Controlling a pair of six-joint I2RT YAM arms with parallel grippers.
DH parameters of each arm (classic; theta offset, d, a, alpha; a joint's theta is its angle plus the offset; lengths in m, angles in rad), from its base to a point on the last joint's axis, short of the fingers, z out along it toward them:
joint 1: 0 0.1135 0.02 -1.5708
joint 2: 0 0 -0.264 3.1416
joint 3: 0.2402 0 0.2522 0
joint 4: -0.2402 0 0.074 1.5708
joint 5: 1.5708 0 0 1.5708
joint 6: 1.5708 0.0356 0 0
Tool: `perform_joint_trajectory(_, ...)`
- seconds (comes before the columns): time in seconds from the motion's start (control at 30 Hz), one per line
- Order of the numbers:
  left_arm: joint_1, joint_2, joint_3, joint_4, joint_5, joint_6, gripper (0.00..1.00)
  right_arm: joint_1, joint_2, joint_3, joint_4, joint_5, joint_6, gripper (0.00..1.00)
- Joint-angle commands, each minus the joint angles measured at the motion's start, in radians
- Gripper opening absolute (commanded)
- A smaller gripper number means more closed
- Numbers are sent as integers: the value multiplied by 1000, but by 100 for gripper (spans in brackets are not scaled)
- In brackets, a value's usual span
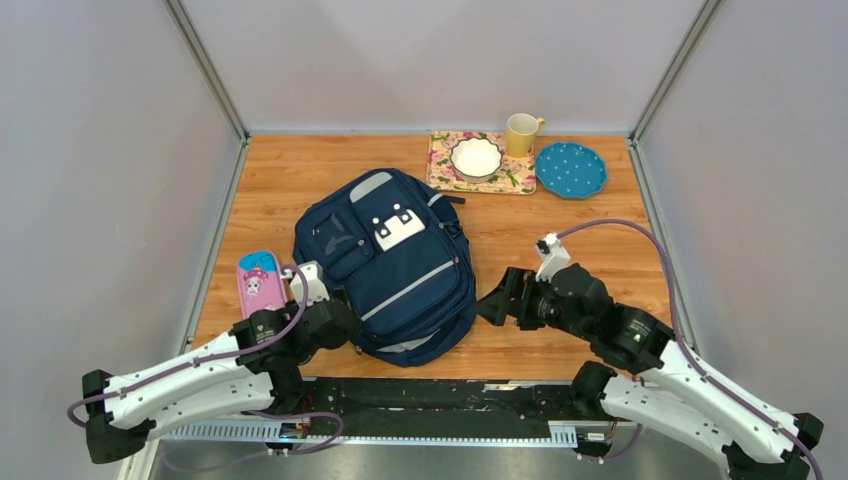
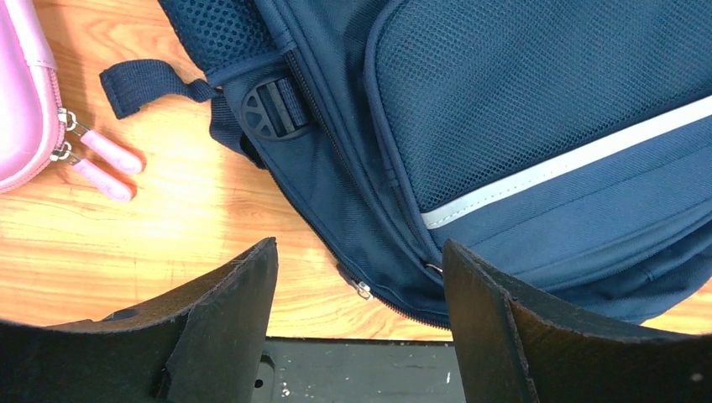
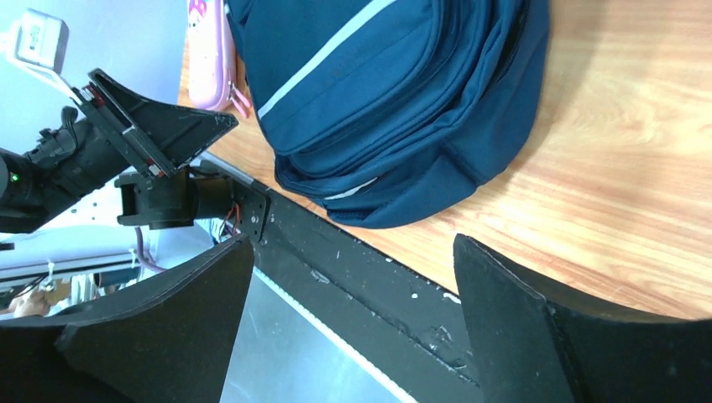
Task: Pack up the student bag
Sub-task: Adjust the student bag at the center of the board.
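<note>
The student bag (image 1: 395, 265), a navy backpack with grey stripes and a white dotted patch, lies flat in the middle of the table. My left gripper (image 1: 338, 322) sits at its near left edge, open. In the left wrist view the bag (image 2: 520, 126) fills the upper right, and a small metal zipper pull (image 2: 363, 290) on its side seam shows between my open left gripper (image 2: 359, 260) fingers, untouched. My right gripper (image 1: 497, 300) hangs open just right of the bag, apart from it. In the right wrist view the bag (image 3: 395, 101) lies beyond the empty right gripper (image 3: 353, 252).
A pink pencil case (image 1: 258, 283) lies left of the bag, beside the left arm. At the back stand a floral mat (image 1: 440, 172) with a white bowl (image 1: 476, 157), a yellow mug (image 1: 521, 133) and a blue dotted plate (image 1: 570, 169). A black rail (image 1: 440, 392) runs along the near edge.
</note>
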Motion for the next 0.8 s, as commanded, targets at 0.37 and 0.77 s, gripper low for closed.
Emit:
perform_joint_trajectory(0.37,4,-316,-160,-74,-72,-152,80,2,14,-68,144,-67,105,93)
perform_joint_trajectory(0.77,8,-90,-281,257,-158,-72,83,18,45,-85,152,-122,136,93)
